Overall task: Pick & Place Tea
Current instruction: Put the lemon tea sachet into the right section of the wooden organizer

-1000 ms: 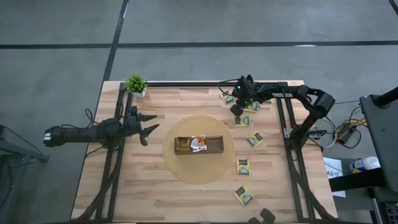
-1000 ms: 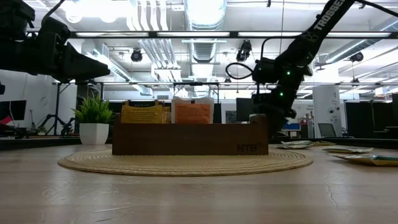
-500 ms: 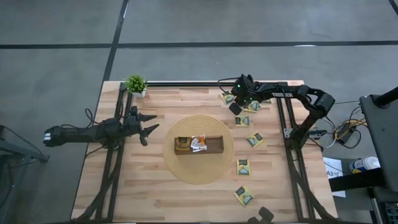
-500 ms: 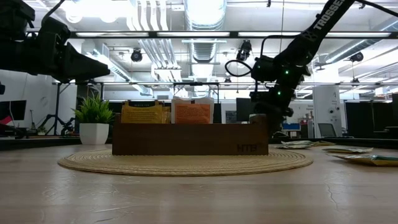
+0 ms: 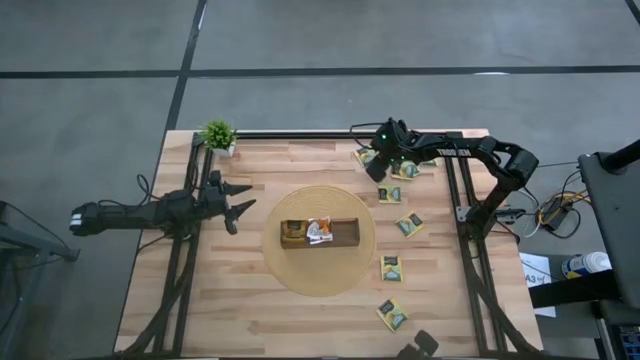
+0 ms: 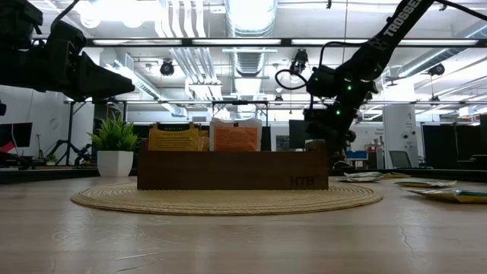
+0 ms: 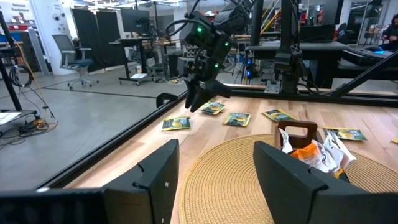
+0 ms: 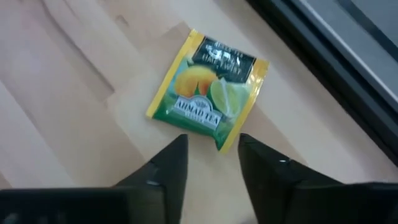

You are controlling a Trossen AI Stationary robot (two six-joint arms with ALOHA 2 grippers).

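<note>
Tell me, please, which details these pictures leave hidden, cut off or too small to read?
- Right pincer: whether it touches the green sachet; the right wrist view's bottom edge cuts off its base.
- Sachets in the wooden tray: their lower halves, hidden by the tray wall in the low view; from the high view, too small to count.
- Loose sachets on the table: their print, too small in the high view.
- Left pincer: its base, cut off by the left wrist view's edge.

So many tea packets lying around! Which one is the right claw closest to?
The green-and-yellow packet at the table's far edge, right in front of the open right claw; the other loose packets lie nearer the front.
</note>
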